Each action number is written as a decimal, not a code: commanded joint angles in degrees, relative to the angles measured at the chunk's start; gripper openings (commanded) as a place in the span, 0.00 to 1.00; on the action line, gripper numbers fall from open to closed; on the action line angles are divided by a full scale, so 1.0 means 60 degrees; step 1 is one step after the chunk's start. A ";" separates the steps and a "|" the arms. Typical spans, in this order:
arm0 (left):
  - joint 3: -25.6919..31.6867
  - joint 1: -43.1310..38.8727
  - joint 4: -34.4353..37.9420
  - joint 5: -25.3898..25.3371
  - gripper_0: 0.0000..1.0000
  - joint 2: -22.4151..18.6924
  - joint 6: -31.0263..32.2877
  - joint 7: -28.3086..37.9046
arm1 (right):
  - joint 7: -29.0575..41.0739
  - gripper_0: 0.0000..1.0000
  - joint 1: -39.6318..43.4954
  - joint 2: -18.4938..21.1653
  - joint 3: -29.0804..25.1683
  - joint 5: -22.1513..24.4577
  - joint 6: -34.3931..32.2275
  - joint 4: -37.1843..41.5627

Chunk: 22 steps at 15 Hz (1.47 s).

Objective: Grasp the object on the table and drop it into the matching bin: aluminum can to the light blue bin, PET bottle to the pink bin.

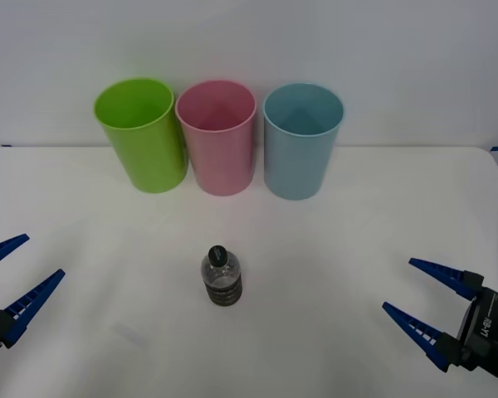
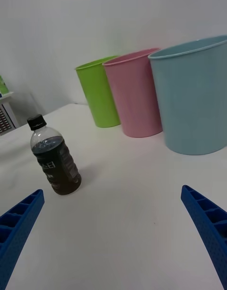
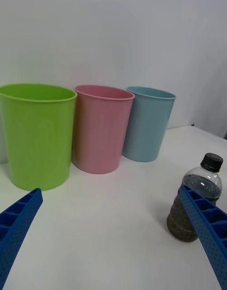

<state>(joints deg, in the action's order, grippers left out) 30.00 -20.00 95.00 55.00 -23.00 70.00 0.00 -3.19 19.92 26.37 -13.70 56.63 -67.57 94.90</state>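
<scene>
Front view: PET bottle upright, long axis vertical, mid-table, well short of pink bin. Left gripper and right gripper both spread, empty, flanking bottle; neither clearly nearer.

The light is bright, even and soft on the wide white tabletop. The small clear plastic bottle with black cap throws only a faint shadow beside it. No strong glare is visible, and all three views look sharp.
</scene>
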 commanded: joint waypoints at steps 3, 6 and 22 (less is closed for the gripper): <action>0.0000 0.0000 0.0000 0.0000 1.00 0.0000 0.0000 0.0000 | -0.1490 1.00 -0.0494 0.0000 0.1083 0.0113 0.0525 -0.0451; 0.0000 0.0000 0.0000 0.0000 1.00 0.0000 0.0000 0.0000 | -0.2223 1.00 -0.1270 0.0000 0.1830 0.0113 0.0583 -0.1242; 0.0000 0.0000 0.0000 0.0000 1.00 0.0000 0.0000 0.0000 | -0.3849 1.00 -0.3321 -0.0176 0.5272 -0.0209 0.2707 -0.2443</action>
<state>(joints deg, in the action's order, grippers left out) 30.00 -20.00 95.00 55.00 -23.00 70.00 0.00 -25.87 0.33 25.64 17.44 55.18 -52.03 80.16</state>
